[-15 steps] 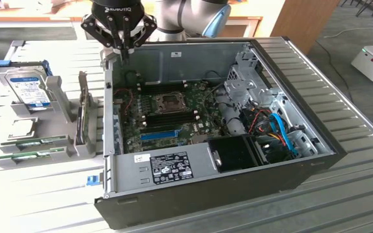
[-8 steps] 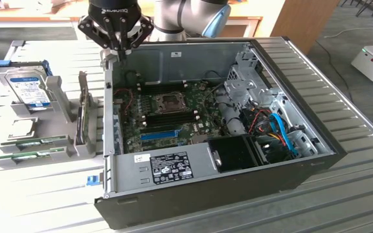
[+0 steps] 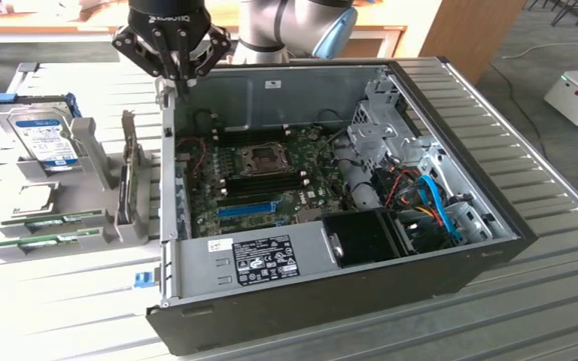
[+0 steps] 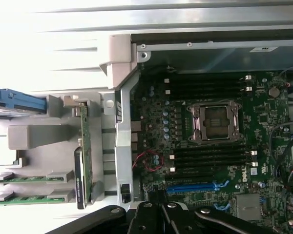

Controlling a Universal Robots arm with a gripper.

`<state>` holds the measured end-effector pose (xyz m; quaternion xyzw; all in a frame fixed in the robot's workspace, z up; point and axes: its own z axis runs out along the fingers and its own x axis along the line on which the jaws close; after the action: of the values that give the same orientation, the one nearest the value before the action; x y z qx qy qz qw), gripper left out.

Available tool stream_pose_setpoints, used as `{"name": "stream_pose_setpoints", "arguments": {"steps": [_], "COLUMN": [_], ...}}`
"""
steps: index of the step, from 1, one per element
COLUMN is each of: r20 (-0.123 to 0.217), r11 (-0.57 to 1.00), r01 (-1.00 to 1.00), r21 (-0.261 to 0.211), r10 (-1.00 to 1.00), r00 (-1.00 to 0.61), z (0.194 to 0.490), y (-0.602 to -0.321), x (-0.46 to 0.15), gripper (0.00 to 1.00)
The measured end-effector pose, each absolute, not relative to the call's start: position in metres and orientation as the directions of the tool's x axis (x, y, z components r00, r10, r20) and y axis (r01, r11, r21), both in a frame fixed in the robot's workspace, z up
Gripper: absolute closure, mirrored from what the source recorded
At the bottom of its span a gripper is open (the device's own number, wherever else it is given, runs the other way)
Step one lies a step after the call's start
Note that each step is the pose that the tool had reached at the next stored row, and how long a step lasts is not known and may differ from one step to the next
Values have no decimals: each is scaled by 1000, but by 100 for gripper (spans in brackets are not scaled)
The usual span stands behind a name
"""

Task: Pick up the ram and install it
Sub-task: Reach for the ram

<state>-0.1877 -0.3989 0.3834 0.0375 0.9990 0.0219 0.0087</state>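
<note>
**A:** Where is the ram, and which way does it run?

**B:** The ram (image 3: pixel 56 219) (image 4: pixel 27 178) stands on edge in a grey holder (image 3: pixel 88 150) at the lower left of the exterior view. Its long axis runs across the frame, rising slightly toward the exterior view's right. One end points at the open computer case (image 3: pixel 450 248) and the other at the frame's left edge. A second green stick (image 3: pixel 48 242) (image 4: pixel 24 199) lies parallel just below it, in the next slot.

**A:** And the end effector?

**B:** The end effector (image 3: pixel 181 79) (image 4: pixel 161 214) hangs at the top of the exterior view, over the case's left wall. Its fingers are pressed together on nothing, well apart from the ram.

**A:** Is any writing legible?

**B:** The end effector's black body reads "ROBOTIQ", partly cut off by the frame. In the wrist view the motherboard (image 4: pixel 205 161) carries "DELL" near its bright blue slot (image 4: pixel 190 187). The white label (image 3: pixel 269 261) on the case's metal shelf is in print too small to read. So is the blue-and-white label on the hard drive (image 3: pixel 43 135), which stands in the holder at the frame's left.

**A:** What carries it all?

**B:** A pale slatted surface (image 3: pixel 58 316).
</note>
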Motion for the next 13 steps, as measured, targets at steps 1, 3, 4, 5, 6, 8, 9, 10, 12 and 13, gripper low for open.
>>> {"name": "stream_pose_setpoints", "arguments": {"steps": [1, 3, 4, 5, 6, 8, 9, 10, 12, 13], "r20": [-16, -15, -15, -15, -14, -13, -13, -13, -13, -13], "r11": [996, 996, 996, 996, 996, 996, 996, 996, 996, 996], "r01": [74, 75, 75, 75, 75, 75, 75, 75, 75, 75], "r21": [44, 44, 44, 44, 44, 44, 44, 44, 44, 44], "r10": [75, 75, 75, 75, 75, 75, 75, 75, 75, 75], "r00": [-997, -997, -997, -997, -997, -997, -997, -997, -997, -997], "z": [383, 383, 382, 382, 382, 382, 381, 381, 381, 381], "y": [-399, -399, -399, -399, -399, -399, -399, -399, -399, -399], "x": [-189, -194, -196, -198, -201, -205, -207, -209, -212, -214], "gripper": [89, 89, 89, 89, 89, 89, 89, 89, 89, 89]}}
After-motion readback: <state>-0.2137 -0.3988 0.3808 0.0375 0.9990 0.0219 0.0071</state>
